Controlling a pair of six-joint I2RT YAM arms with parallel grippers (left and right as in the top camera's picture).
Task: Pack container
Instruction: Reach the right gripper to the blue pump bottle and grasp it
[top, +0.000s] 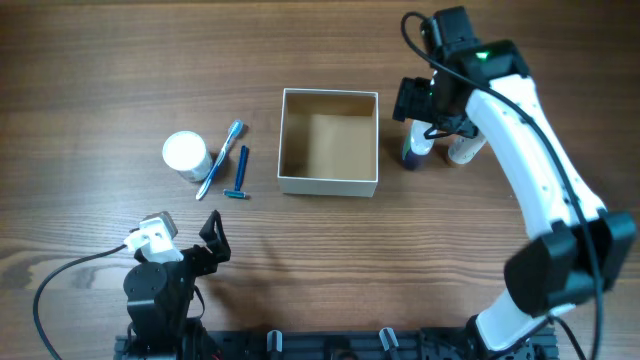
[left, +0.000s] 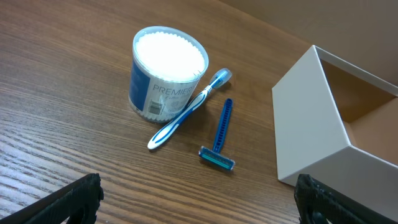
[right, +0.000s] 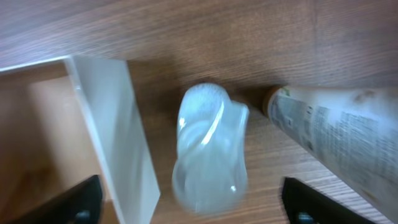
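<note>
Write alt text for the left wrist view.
A round tub of cotton swabs stands on a wooden table, with a blue-and-white toothbrush and a blue razor lying beside it. The corner of the white-walled container shows at the right.

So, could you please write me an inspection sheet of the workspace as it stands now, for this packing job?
Surface: wooden table; no spill or damage seen.
Job's things: container mid-table, upright, nothing inside it.
Clutter: left of the container, cotton swab jar, toothbrush and razor; right of it, clear bottle and printed bottle.
Grippers: left pincer open, holds nothing; right pincer open, the clear bottle between its fingers, not clamped.
Cables: black cable loops by the left arm; another cable runs on the right arm.
Surroundings: dark rail at the near edge; nothing else seen.
</note>
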